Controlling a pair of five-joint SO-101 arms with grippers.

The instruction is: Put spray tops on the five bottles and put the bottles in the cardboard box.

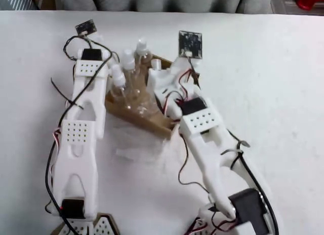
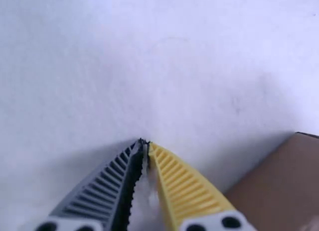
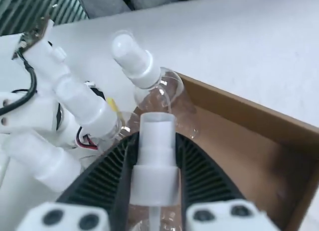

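The right gripper (image 3: 157, 139) is clamped on a white spray top (image 3: 155, 161), its two black fingers pressed flat against either side of the collar, parted just enough to hold it. The top's long axis runs along the fingers, with the nozzle end poking out beyond the fingertips and a thin stem showing back between them. I can't tell whether a bottle hangs under it. From above, this gripper hangs over the right-hand end of the cardboard box (image 1: 147, 122), with the held top standing roughly upright. Three clear bottles (image 1: 129, 68) with white capped tops already on are in the box. They lean side by side, bodies down inside and necks angled up past the box's far rim, towards the left arm. The left gripper (image 2: 144, 144) is closed with nothing in it, its grey finger and yellow finger meeting at the tips. Those tips are down at the white table (image 2: 149, 57), just beside an outer corner of the box. I can't say whether they touch the surface.
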